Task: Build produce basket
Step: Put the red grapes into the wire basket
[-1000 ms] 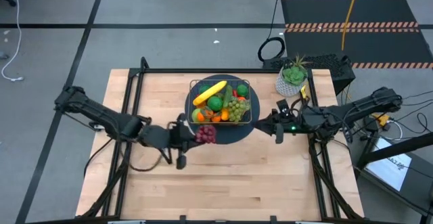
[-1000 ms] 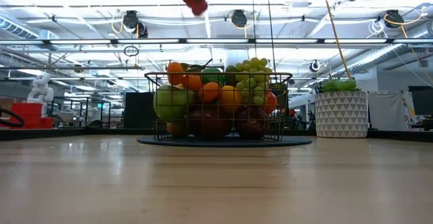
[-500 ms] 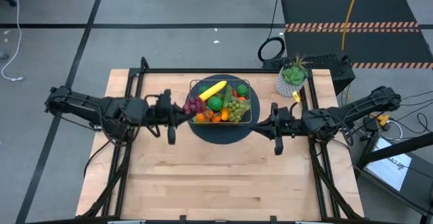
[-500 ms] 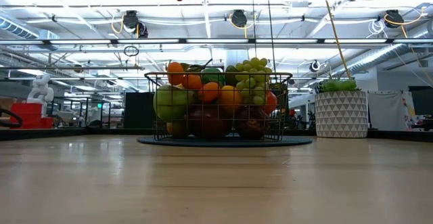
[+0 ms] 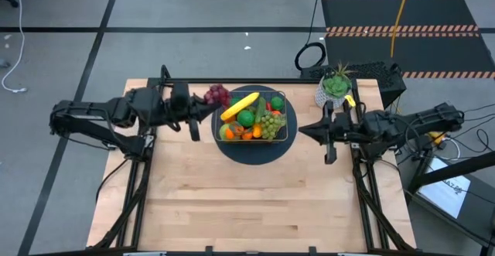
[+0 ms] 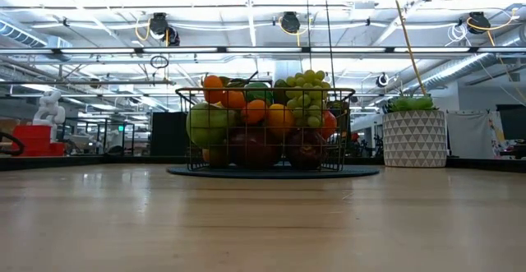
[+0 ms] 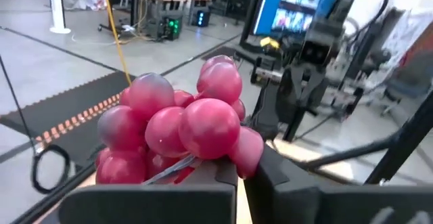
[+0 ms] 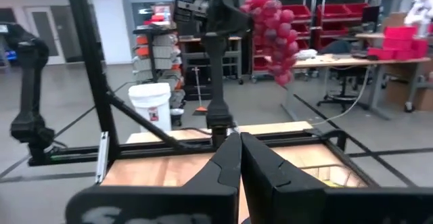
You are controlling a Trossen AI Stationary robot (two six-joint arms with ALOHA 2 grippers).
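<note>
Wooden table (image 5: pixel 247 202) bears basket (image 5: pixel 252 117) on mat (image 5: pixel 251 151).

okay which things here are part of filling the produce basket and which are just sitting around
Part of the job:
- rectangular dark wire-mesh basket, filled with toy fruit
- purple-red toy grape bunch, held raised by the left gripper
- yellow toy banana on top of the pile

Just around:
- potted green plant in a patterned white pot
- round dark mat under the basket
- right gripper, jaws shut, empty

no readable text, labels, brands, or numbers
</note>
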